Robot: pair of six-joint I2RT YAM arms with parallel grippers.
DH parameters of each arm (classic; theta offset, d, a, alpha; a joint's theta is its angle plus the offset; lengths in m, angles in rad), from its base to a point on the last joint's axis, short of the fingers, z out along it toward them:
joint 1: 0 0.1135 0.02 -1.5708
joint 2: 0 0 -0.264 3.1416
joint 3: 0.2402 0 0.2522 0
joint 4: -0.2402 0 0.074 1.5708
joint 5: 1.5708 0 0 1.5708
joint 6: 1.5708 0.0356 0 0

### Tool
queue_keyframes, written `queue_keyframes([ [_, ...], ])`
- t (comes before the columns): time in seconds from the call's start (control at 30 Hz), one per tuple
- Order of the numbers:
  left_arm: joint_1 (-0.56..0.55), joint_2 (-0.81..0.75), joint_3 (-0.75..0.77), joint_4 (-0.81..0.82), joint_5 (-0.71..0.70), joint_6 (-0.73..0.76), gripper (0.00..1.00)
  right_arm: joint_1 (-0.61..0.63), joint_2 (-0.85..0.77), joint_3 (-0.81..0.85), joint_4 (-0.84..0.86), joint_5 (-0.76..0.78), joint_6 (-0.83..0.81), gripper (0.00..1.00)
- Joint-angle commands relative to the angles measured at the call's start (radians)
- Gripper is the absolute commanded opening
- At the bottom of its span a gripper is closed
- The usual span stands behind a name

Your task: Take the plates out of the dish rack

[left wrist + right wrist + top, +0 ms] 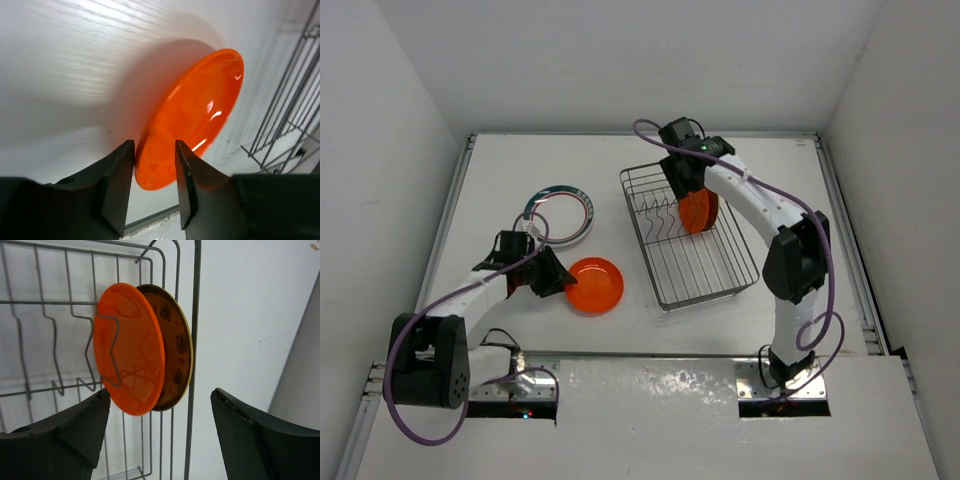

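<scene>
An orange plate [596, 285] [195, 110] lies on the table left of the dish rack [705, 270]. My left gripper [558, 275] [154, 145] is at its near rim, jaws a little apart around the edge, so open. A white plate [560, 214] with a green and red ringed rim lies farther back. Two plates stand on edge at the rack's far right end: an orange one [130, 350] [698, 212] and, behind it, a brown yellow-rimmed one [179, 347]. My right gripper [685, 188] [160, 392] hovers over them, wide open and touching neither.
The rack's upright wire prongs [52, 355] and tall side wire [196, 315] stand close to the right fingers. White walls enclose the table on the left, back and right. The arm bases sit at the near edge.
</scene>
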Motion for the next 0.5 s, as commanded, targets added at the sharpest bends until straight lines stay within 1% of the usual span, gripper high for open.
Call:
queue_keyframes([
  [0.0,-0.004,0.016,0.012,0.008,-0.075,-0.039,0.36,-0.012,0.038,0.012,0.015,0.079,-0.074,0.79],
  [0.03,-0.004,0.013,0.015,-0.001,-0.093,-0.048,0.51,-0.013,0.048,0.013,0.021,0.079,-0.082,0.76],
  [0.1,-0.004,-0.002,0.027,-0.047,-0.114,-0.056,0.70,-0.020,0.064,0.022,0.022,0.077,-0.085,0.72],
  [0.13,-0.004,-0.010,0.039,-0.066,-0.134,-0.056,0.77,-0.023,0.077,0.024,0.024,0.070,-0.085,0.68],
  [0.17,-0.004,-0.026,0.071,-0.111,-0.147,-0.053,0.87,-0.023,0.081,0.023,0.027,0.065,-0.085,0.66],
  [0.2,-0.004,-0.037,0.088,-0.135,-0.156,-0.050,0.89,-0.024,0.084,0.021,0.029,0.062,-0.087,0.63],
  [0.23,-0.004,-0.048,0.131,-0.155,-0.173,-0.044,0.95,-0.024,0.089,0.019,0.035,0.062,-0.087,0.62],
  [0.27,-0.004,-0.071,0.154,-0.197,-0.185,-0.042,0.97,-0.024,0.089,0.013,0.039,0.062,-0.085,0.60],
  [0.33,-0.004,-0.088,0.225,-0.234,-0.217,-0.030,0.99,-0.023,0.091,0.009,0.048,0.076,-0.085,0.59],
  [0.4,-0.004,-0.103,0.265,-0.276,-0.242,-0.015,0.99,-0.021,0.091,0.006,0.056,0.087,-0.082,0.54],
  [0.47,-0.004,-0.103,0.308,-0.294,-0.243,-0.004,0.99,-0.021,0.092,0.003,0.065,0.082,-0.084,0.53],
])
